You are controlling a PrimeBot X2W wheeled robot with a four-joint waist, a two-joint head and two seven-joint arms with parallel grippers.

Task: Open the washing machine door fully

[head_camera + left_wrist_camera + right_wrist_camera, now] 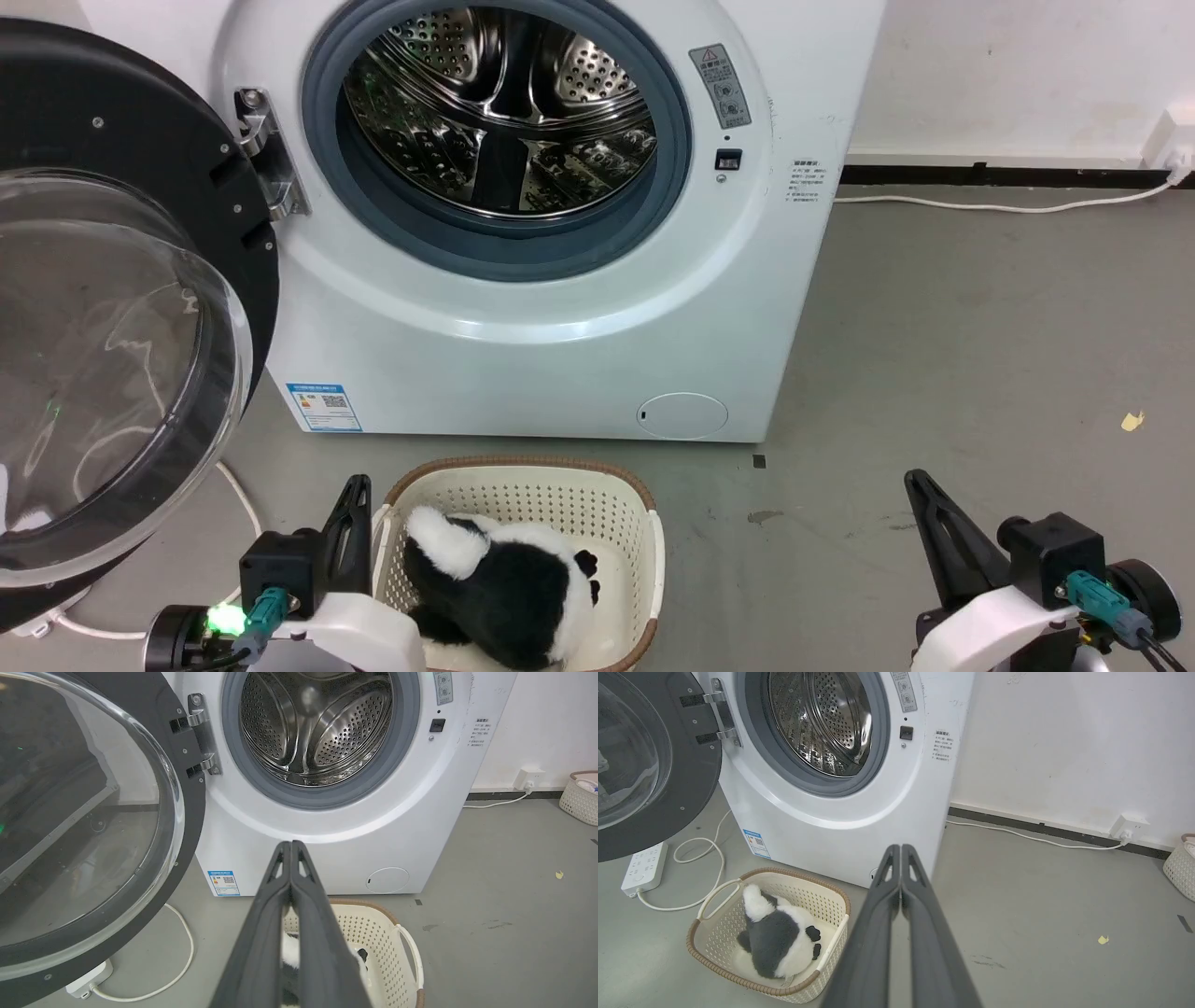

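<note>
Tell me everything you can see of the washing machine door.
The washing machine door is a large round disc: a glossy black ring with small screws around a bulging clear glass bowl that mirrors the room. It stands swung wide open, inner side facing out, hung on a metal hinge left of the drum opening. Nothing else is seen touching it.

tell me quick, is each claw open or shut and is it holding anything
left claw: closed, holding nothing
right claw: closed, holding nothing
</note>
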